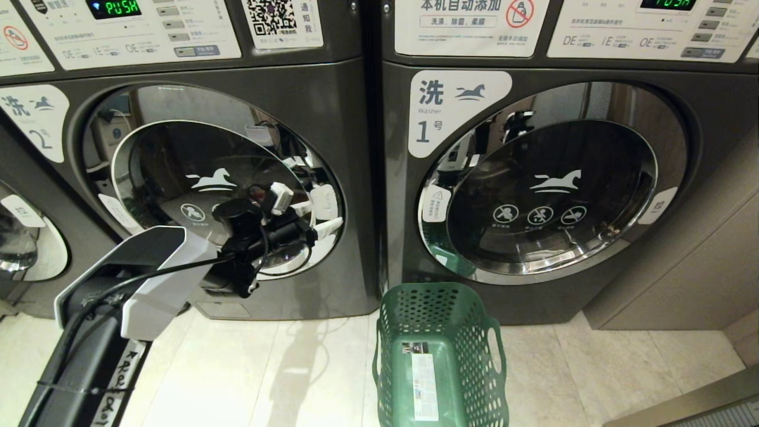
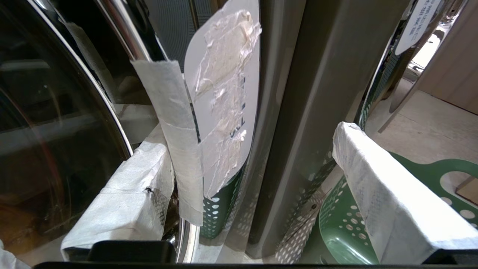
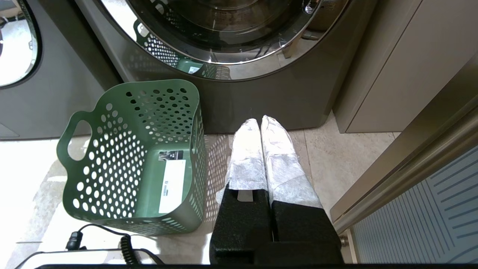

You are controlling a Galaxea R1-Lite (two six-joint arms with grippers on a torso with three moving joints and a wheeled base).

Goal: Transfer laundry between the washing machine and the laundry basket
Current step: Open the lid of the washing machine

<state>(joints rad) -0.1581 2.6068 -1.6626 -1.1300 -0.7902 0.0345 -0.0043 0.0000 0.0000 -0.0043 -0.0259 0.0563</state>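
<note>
1. The washing machine (image 1: 195, 178) marked 2 stands shut at about 10 o'clock in the head view; the laundry basket (image 1: 442, 356) sits on the floor at 6 o'clock, with nothing in it. No laundry shows clearly.
2. The left pincer (image 1: 323, 228) is spread wide, holding nothing, at the door's right edge, about 4 o'clock on its chrome ring (image 1: 118, 178).
3. Judged step: opening the door. One finger should hook behind the taped pull tab (image 2: 175, 127), then the pull should swing along the hinge arc, not straight back.
4. Only the left wrist view shows the tab between the fingers (image 2: 392, 201).
5. Only the right wrist view shows the right pincer (image 3: 261, 123), pressed shut and holding nothing, parked beside the basket.
</note>
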